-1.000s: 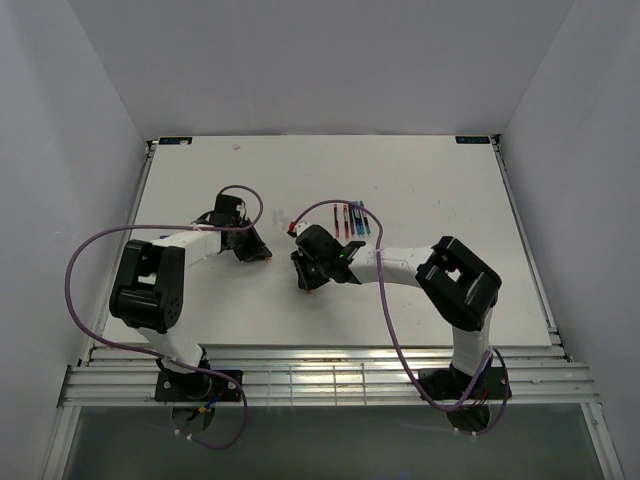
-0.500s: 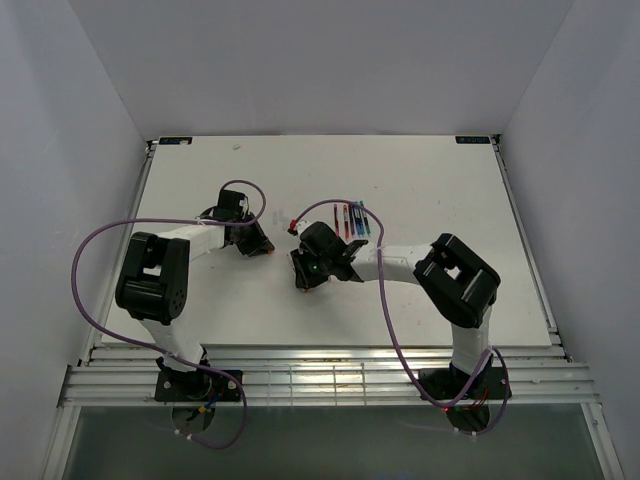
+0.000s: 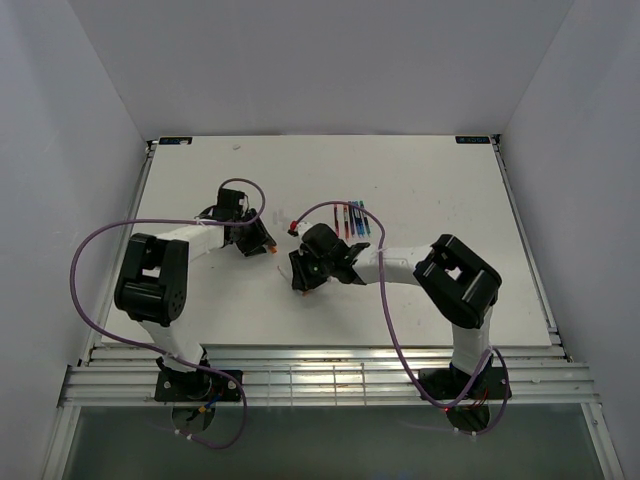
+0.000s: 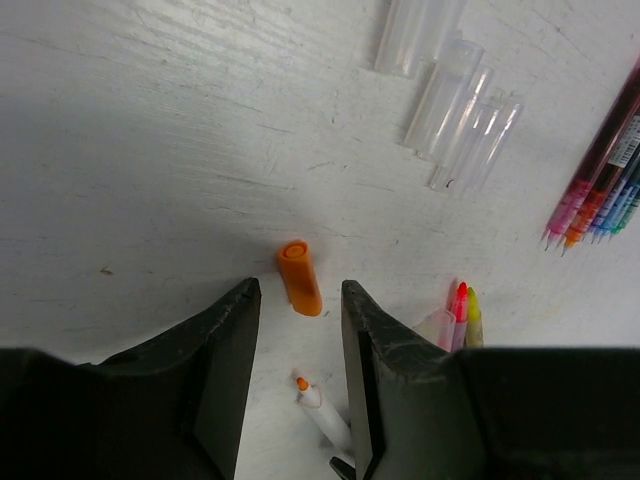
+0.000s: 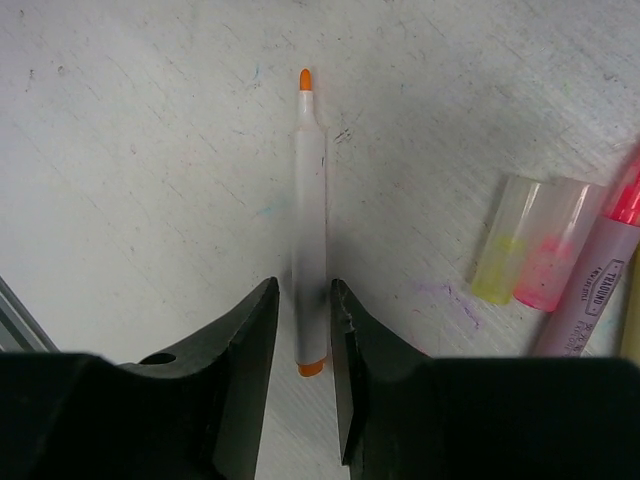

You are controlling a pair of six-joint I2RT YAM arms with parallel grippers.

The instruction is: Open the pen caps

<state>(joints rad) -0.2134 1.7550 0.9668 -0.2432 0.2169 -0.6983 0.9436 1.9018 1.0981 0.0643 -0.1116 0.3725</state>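
Seeing only a stub of orange pen [image 4: 322,412] past left pincer [image 4: 298,300], jaws apart; orange cap [image 4: 299,277] off, flat on counter [image 4: 150,150]; right pincer [image 5: 303,295] slack around that pen.

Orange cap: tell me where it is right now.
In the left wrist view the orange cap lies loose on the table between the tips of the open left gripper, touching neither, with the uncapped orange pen just nearer the camera.

White table [image 3: 430,180] (scuffed) between plain white walls [image 3: 300,60]
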